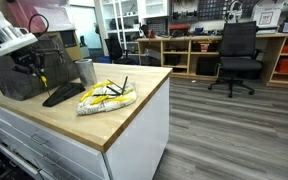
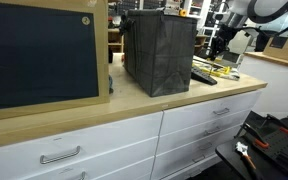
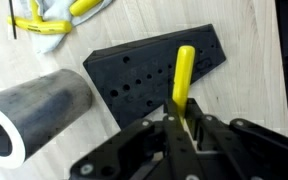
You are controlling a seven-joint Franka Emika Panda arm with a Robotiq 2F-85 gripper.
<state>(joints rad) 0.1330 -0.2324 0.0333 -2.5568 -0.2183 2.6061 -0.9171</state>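
Note:
In the wrist view my gripper [image 3: 181, 118] is shut on a yellow stick [image 3: 183, 72], which points out over a black perforated plate [image 3: 144, 75] lying on the wooden countertop. A grey metal cup [image 3: 34, 108] lies just to the left of the plate in that view. In an exterior view the gripper [image 1: 39, 72] hangs above the black plate [image 1: 62, 93], beside the grey cup [image 1: 86, 71]. A white cloth with several yellow sticks [image 1: 107, 97] lies next to the plate; it also shows in the wrist view [image 3: 54, 14].
A dark box [image 1: 12, 70] stands on the countertop [image 1: 134, 100] behind the arm and shows large in another exterior view [image 2: 159, 50]. A framed dark board [image 2: 39, 50] stands on the counter. An office chair [image 1: 236, 58] and shelves [image 1: 174, 48] are across the floor.

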